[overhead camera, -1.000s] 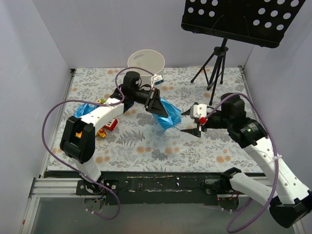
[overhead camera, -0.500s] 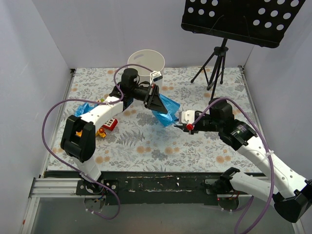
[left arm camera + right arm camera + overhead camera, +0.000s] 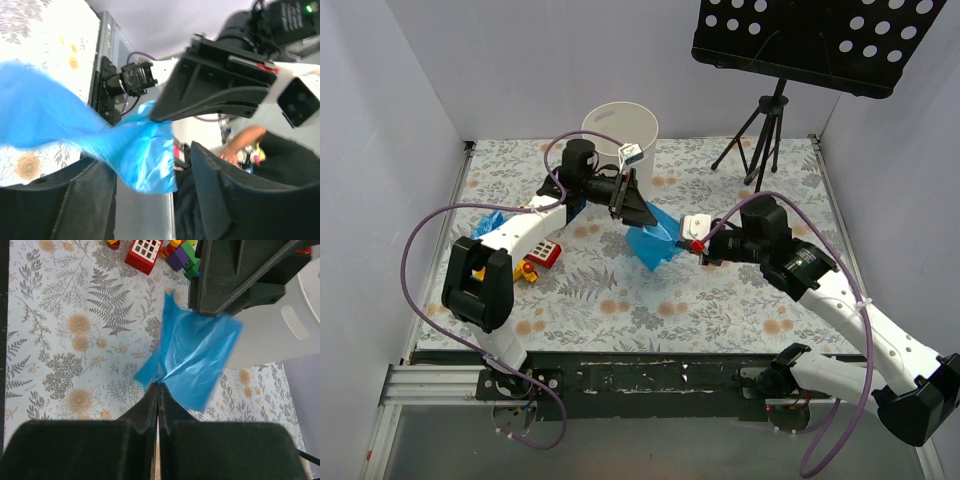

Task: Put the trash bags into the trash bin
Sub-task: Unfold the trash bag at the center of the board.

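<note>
Flanking trash bags (image 3: pixel 650 243), toy blocks (image 3: pixel 542 254), music stand (image 3: pixel 810 40)

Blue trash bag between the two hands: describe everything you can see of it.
The trash bag is thin, glossy, translucent bright-blue film, crumpled and twisted, held over the floral table. The right hand is shut on one bunched corner; the rest fans toward the left hand, which stands open around it.

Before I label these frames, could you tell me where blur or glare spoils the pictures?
Left wrist view: the table is washed out to near white and the blue bag is smeared by motion. Right wrist view: the fingers are soft, the table's print sharp. Top view: even light, all crisp.
</note>
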Controlling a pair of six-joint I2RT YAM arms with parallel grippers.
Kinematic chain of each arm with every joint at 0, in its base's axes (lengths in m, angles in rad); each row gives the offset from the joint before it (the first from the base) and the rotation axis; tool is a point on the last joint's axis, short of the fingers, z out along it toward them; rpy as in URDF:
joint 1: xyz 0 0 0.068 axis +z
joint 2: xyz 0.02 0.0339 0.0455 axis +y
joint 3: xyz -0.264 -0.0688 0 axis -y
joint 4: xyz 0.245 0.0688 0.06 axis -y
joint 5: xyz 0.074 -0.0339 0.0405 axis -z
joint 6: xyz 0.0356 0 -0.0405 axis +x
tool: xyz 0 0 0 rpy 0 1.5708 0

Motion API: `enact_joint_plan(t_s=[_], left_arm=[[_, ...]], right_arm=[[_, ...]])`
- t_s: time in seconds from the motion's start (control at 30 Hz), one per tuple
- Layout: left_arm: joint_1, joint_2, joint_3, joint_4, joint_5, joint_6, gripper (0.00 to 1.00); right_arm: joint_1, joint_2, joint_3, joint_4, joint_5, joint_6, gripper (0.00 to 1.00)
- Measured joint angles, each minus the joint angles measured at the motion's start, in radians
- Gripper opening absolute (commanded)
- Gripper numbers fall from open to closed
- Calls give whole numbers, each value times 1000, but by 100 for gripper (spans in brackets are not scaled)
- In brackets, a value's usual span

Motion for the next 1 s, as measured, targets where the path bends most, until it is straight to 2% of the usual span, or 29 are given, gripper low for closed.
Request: enact_joint_plan(t_s=[0.13, 0.2, 0.3, 0.33, 0.43, 0.5, 0.6, 0.67, 0.83, 1.0], left_arm=[[97, -15, 18, -213, -60, 150, 81], [169, -19, 47, -327, -77, 239, 81], [265, -18, 161, -575, -138, 493, 84], [281, -23, 212, -649, -167, 604, 87], [259, -111, 247, -719, -242, 837, 95], [197, -257, 185, -680, -303, 984, 96], [75, -423, 174, -674, -358, 1186, 93], [-7, -444, 241, -705, -382, 1305, 89], [-91, -320, 406, -777, -446, 1486, 79], [-93, -166, 412, -907, -501, 1616, 66]], right_arm=[[0, 51, 131, -99, -22, -14, 1], [0, 80, 211, -151, -34, -31, 1], [0, 132, 322, -235, -44, -61, 1], [0, 156, 358, -269, -48, -75, 1], [0, 240, 464, -382, -65, -116, 1], [0, 292, 517, -439, -77, -148, 1], [0, 336, 542, -485, -100, -178, 1], [0, 351, 543, -505, -115, -192, 1], [0, 363, 572, -521, -145, -224, 1], [0, 362, 579, -487, -156, -230, 1]])
